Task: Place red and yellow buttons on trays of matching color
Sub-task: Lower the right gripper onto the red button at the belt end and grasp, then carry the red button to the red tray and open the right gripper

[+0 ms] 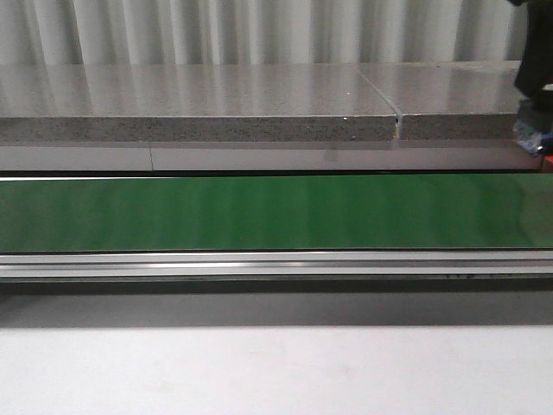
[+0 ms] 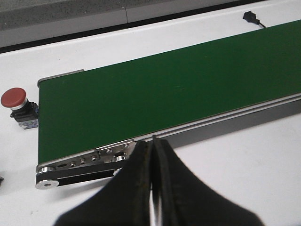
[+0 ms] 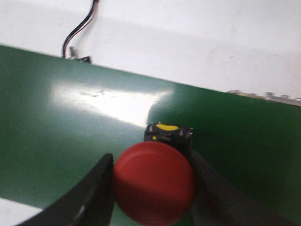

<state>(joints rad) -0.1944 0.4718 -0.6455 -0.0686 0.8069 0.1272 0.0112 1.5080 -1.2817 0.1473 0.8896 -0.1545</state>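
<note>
The green conveyor belt (image 1: 276, 212) runs across the whole front view, on the white table (image 1: 276, 372), with a grey stone ledge (image 1: 199, 108) behind it. In the left wrist view the belt's end with its metal roller frame (image 2: 84, 162) is visible. A red button (image 2: 14, 99) on a black base stands on the table just beside this end, well apart from the left gripper (image 2: 153, 188), whose black fingers (image 2: 136, 188) are pressed together with nothing between them. In the right wrist view, the right gripper (image 3: 153, 181) hangs over the belt and pinches another red button (image 3: 153, 183). Its round cap sits between the two fingers (image 3: 94, 193), touching both. Its black and yellow base (image 3: 168, 132) sticks out behind the cap.
</note>
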